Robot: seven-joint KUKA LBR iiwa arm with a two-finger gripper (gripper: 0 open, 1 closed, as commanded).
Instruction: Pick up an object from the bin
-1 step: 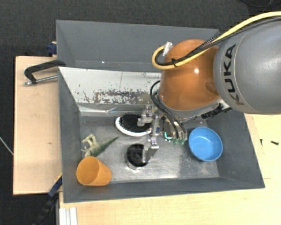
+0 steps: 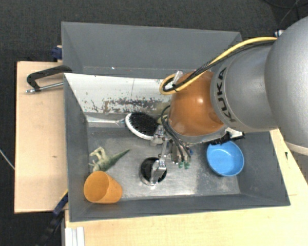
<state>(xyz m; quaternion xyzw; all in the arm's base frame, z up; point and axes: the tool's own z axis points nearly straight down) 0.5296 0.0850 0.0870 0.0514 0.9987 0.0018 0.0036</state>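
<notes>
Grey bin [image 2: 77, 137]: gripper [image 2: 163, 166] low over black round object [image 2: 146, 169], front centre; claw state unclear

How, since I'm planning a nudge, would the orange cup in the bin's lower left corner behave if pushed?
The orange cup lies on its side, so it would probably roll rather than slide. It looks like plain plastic, likely light and stiff. The bin wall beside it may stop it soon.
</notes>
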